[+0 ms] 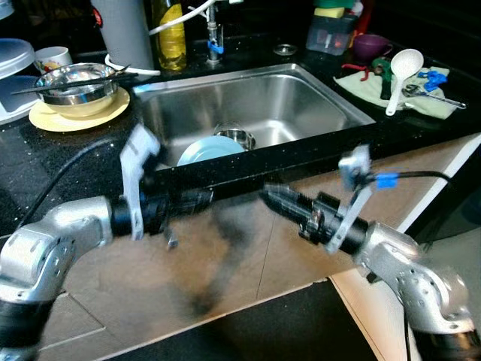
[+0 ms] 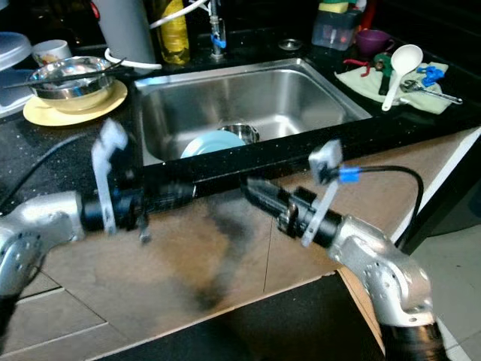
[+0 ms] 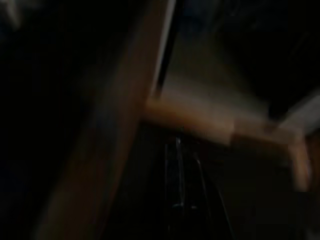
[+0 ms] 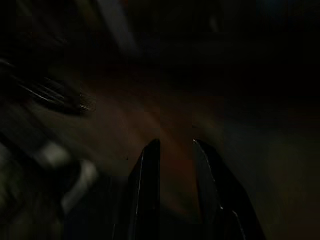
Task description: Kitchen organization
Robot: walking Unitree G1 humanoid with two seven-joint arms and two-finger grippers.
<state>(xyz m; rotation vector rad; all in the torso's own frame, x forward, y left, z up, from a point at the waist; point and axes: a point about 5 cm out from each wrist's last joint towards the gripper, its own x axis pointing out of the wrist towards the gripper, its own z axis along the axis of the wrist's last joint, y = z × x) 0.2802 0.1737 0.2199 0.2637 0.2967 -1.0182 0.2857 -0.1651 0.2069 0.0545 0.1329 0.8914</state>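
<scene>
No text, label, brand, number or sign is showing legibly anywhere. The yellow bottle (image 1: 171,34) standing at the back of the counter (image 1: 45,162) is carrying no wording that can be made out, and the clear container (image 1: 331,31) behind the sink (image 1: 248,105) is showing only colour. The mug (image 1: 51,57) is too small and blurred to read.
</scene>
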